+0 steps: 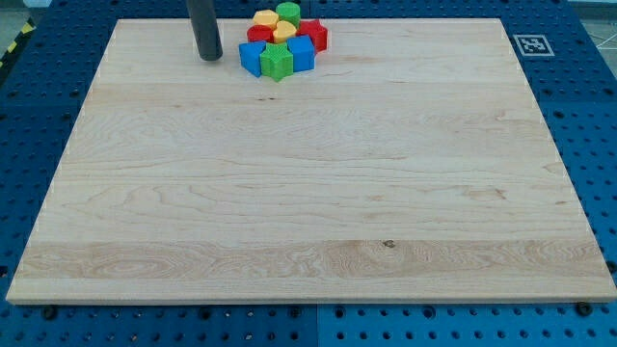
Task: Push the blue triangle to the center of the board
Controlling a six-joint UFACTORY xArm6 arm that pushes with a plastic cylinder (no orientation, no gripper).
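Tool: one straight dark rod with no jaws, so nothing opens, closes or grips; my tip rests on the wooden board near the view's top edge, left of centre, touching no block and holding nothing. Block cluster: a tight huddle at the view's top, just right of the tip, with a narrow strip of bare wood between the two. Blue blocks: two, one at the cluster's left front, nearest the tip, and one at the right front; which of them is the triangle cannot be told at this size, nor which way it points or how its long axis runs. Either way the blue triangle sits in that huddle at the top edge, well apart from the board's centre. Green blocks: one wedged between the two blue ones at the front, one at the back. Yellow blocks: two, and, in the middle of the cluster. Red blocks: one at the right, one at the left behind the blue. All blocks appear to touch their neighbours. Surround: blue perforated table; a black-and-white marker tag at the board's top right corner.
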